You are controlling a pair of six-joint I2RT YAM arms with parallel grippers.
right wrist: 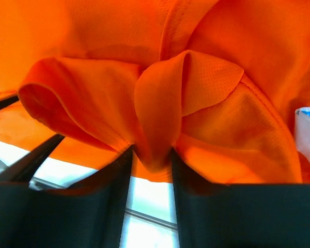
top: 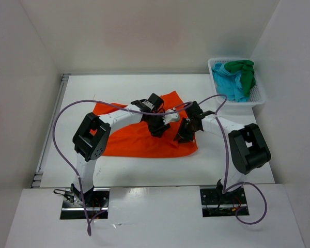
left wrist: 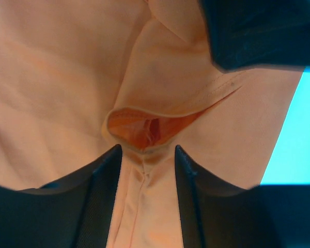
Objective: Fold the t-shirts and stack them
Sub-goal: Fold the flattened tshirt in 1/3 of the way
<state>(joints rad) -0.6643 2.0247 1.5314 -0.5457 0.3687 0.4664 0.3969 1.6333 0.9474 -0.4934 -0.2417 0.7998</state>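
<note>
The orange t-shirt [top: 139,137] lies spread on the table's middle. My left gripper [top: 157,129] sits over its centre; in the left wrist view its fingers are closing on a fold of the orange cloth [left wrist: 144,134]. My right gripper [top: 185,133] is at the shirt's right side, closing on a bunched fold of orange cloth [right wrist: 155,119] lifted off the table. The turquoise blue t-shirt [top: 228,85] and the dark green t-shirt [top: 245,72] lie crumpled in the basket at the back right.
The white mesh basket [top: 261,97] stands at the table's back right corner. White walls enclose the table on the left, back and right. Purple cables arch over both arms.
</note>
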